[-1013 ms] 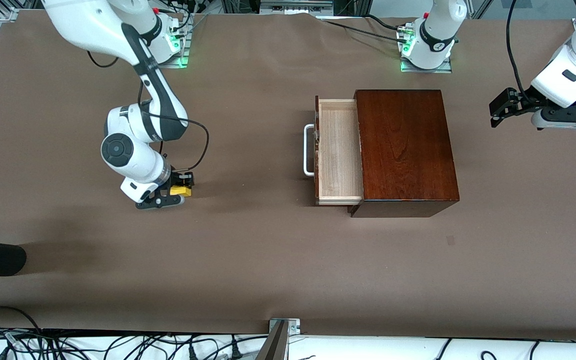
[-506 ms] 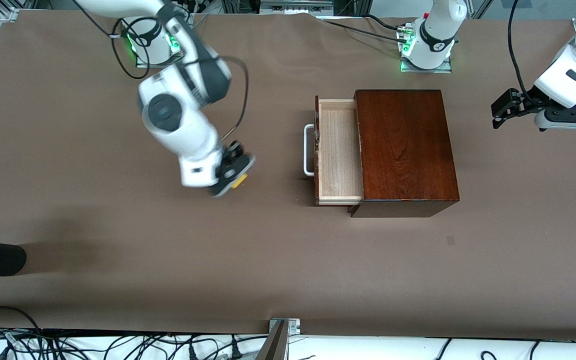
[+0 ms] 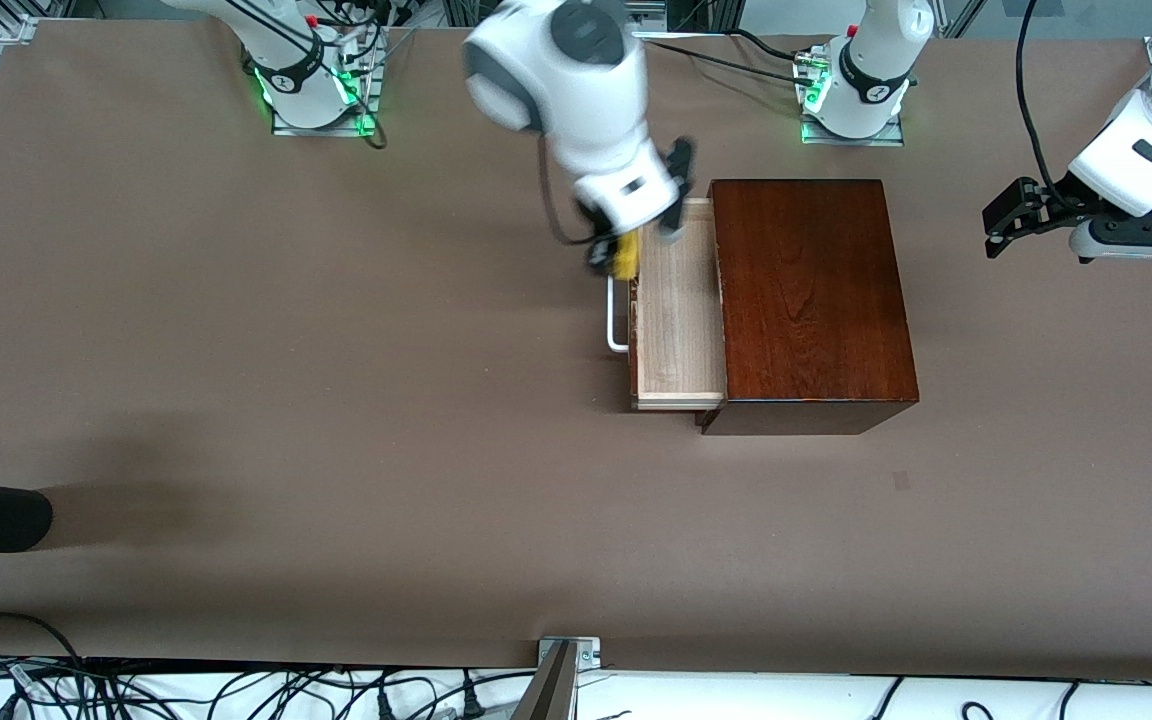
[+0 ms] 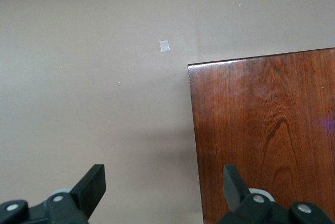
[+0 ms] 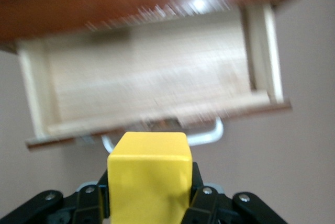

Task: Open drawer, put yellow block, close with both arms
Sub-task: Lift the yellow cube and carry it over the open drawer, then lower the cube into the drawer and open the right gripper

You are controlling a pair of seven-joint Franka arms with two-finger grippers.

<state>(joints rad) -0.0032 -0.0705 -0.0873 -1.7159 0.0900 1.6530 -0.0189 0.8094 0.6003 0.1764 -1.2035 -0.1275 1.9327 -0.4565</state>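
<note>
One yellow block (image 5: 148, 174) clamped in right hand (image 3: 626, 250), over open drawer's (image 3: 676, 310) handle edge.

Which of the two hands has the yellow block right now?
The right hand, over the open drawer's handle end, grips the yellow block. The left hand is open and empty, waiting at the wooden box's left-arm end.

Right end effector (image 3: 626, 255) lifted yellow block (image 3: 626, 256) off table, carried it over open drawer's (image 3: 674, 320) front edge
</note>
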